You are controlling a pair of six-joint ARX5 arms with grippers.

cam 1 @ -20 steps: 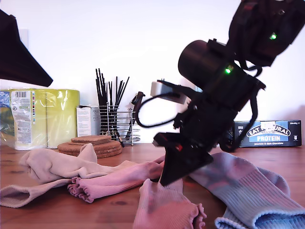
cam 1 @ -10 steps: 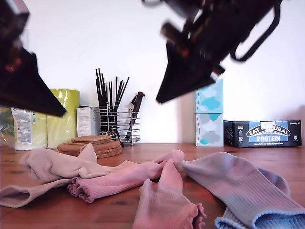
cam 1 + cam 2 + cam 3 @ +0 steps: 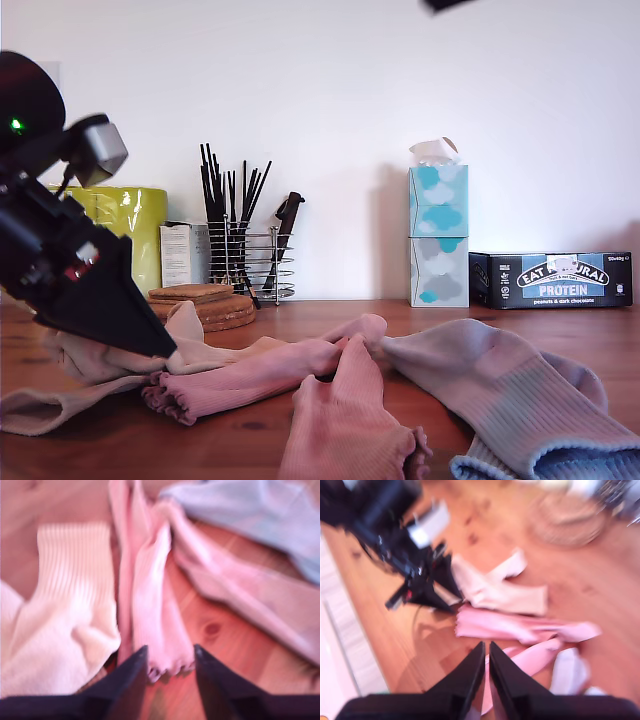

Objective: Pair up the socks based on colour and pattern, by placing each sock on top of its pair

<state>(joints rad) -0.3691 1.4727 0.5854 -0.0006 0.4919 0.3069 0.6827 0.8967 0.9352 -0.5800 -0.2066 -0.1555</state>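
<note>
My first gripper point(image 3: 170, 656) stands open just above the wood, with the ruffled cuff of a pink sock point(image 3: 150, 605) between its fingers. A beige sock point(image 3: 65, 630) lies beside that sock, and a second pink sock point(image 3: 240, 595) and a light blue sock point(image 3: 260, 515) lie beyond. At the exterior view's left this gripper point(image 3: 140, 335) hangs low over the beige socks point(image 3: 215, 352). The pink socks point(image 3: 260, 375) cross in the middle and the blue socks point(image 3: 500, 385) lie right. My second gripper point(image 3: 486, 647) is shut and empty, high over the pink socks point(image 3: 520, 627).
Along the back wall stand yellow paper rolls point(image 3: 125, 240), a stack of cork coasters point(image 3: 200, 305), a wire holder of black sticks point(image 3: 240, 250), stacked tissue boxes point(image 3: 437, 235) and a protein bar box point(image 3: 555, 280). A black sliver of the second arm point(image 3: 445, 4) shows at the top edge.
The arm that hung low over the pink socks has lifted out of the top of the exterior view. The other arm has come down at that view's left, over the beige socks.
</note>
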